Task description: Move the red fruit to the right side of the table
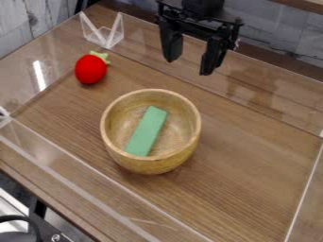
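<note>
The red fruit (91,68), a small strawberry-shaped toy with a green leafy top, lies on the brown wood-grain table (246,142) at the far left, close to the back corner. My gripper (190,55) hangs above the table's far middle, to the right of the fruit and well apart from it. Its black fingers (212,57) point down and stand open with nothing between them.
A round light wooden bowl (151,151) sits in the middle of the table with a green rectangular block (146,130) lying inside it. Low clear acrylic walls (38,61) border the tabletop on all sides.
</note>
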Motion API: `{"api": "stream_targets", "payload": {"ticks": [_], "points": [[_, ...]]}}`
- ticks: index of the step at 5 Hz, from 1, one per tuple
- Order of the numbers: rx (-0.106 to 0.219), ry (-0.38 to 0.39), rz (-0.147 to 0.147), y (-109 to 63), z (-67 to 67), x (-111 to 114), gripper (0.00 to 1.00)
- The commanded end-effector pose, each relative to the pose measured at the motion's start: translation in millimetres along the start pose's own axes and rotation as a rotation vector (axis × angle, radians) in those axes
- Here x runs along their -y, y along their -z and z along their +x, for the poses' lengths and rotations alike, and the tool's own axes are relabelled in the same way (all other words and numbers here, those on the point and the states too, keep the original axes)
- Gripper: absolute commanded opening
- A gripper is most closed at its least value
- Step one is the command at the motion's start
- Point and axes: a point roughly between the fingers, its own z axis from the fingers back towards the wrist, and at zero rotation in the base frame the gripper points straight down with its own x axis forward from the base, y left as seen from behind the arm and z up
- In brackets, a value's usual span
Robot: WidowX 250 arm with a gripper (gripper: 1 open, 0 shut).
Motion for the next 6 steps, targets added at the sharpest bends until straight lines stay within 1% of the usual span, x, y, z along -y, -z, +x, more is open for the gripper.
{"api": "stream_targets", "payload": {"ticks": [1,2,3,4,5,6], "points": [[-0.023,0.009,-0.001,5.1,-12.9,-10,1.00],[0.007,-0.024,0.010,0.3,-24.6,-53,1.00],[0.045,-0.027,0.018,-2.5,-25.2,-101,1.00],[0.064,-0.040,0.032,-0.3,-21.0,-145,1.00],[0.078,-0.121,0.029,5.7,-11.0,-159,1.00],[0.087,-0.191,0.028,11.7,-1.2,-164,1.00]]}}
